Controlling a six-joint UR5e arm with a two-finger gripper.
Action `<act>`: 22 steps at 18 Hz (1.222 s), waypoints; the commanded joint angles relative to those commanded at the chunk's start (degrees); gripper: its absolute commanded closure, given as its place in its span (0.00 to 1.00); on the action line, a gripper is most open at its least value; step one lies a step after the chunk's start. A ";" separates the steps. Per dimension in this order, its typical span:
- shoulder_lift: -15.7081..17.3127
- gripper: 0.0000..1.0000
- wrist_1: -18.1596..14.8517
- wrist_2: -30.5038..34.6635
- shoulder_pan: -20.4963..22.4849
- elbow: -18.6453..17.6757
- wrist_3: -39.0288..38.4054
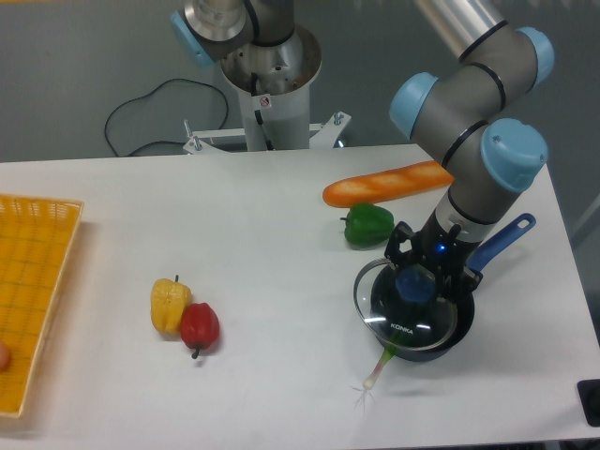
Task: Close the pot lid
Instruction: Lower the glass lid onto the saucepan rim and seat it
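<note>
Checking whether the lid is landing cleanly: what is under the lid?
The black pot shows through the lid, whose left edge overhangs the rim. A green onion pokes out below; its upper end is hidden. The knob shows between the gripper's fingers.

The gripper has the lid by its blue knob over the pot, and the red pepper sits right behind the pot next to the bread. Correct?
Not quite. The pepper behind the pot by the bread is green, as the camera view shows; the red pepper lies far left. The gripper does hold the lid by its knob.

White "KONKA" lettering on the glass lid (pixel 405 315), near its front rim.
</note>
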 joint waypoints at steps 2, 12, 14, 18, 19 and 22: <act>0.00 0.53 0.17 0.00 0.09 0.09 0.17; -0.17 0.53 0.35 0.09 0.79 -0.26 1.23; -0.70 0.53 0.44 0.09 0.79 -0.35 1.58; -0.70 0.53 0.88 0.09 0.79 -0.26 1.58; -0.79 0.53 0.88 0.17 0.70 -0.35 1.58; -0.79 0.53 1.23 0.18 0.70 -0.35 1.58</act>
